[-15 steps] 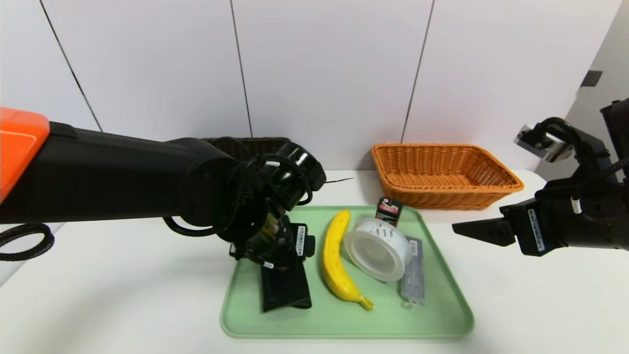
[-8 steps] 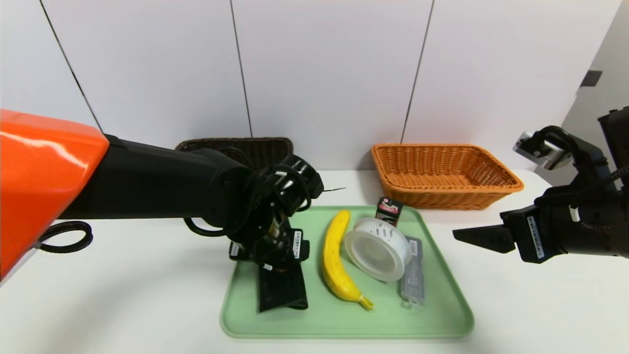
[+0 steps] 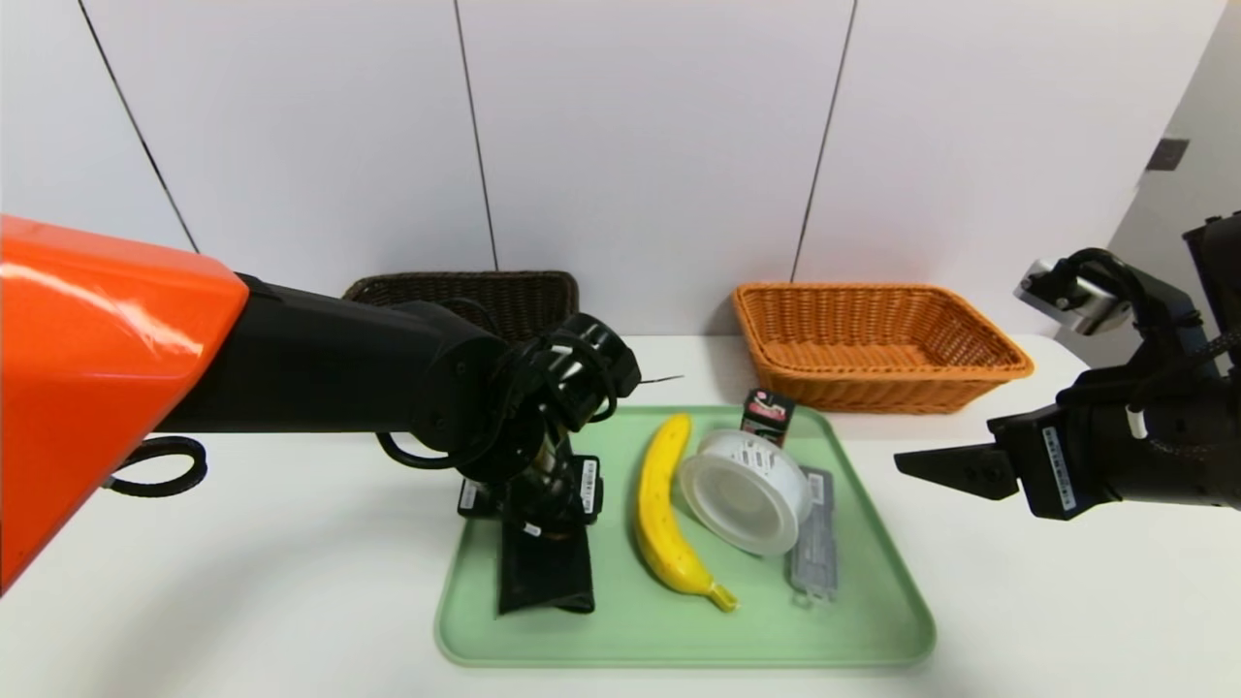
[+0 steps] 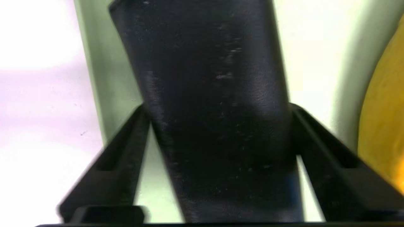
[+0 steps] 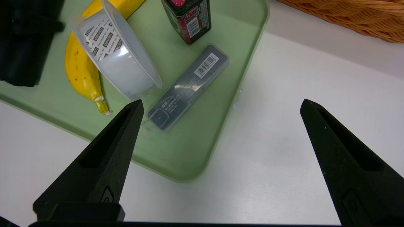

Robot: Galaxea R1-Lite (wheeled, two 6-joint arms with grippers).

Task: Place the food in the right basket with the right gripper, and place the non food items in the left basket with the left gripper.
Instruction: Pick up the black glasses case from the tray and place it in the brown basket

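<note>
"Where is the black case?"
"On the tray's (image 3: 679, 651) left, between the fingers of the left tool (image 4: 217, 126), which seems to be closing around it. It should clamp squarely, then lift clear of the banana (image 3: 664, 514)."
"And the right tool (image 5: 221, 102)?"
"Parked over the surface (image 3: 1018, 601), spread wide, empty."

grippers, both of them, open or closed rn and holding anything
Left gripper: still open, closing on the black case, over the tray.
Right gripper: open, holding nothing, off the tray's right side.
</note>
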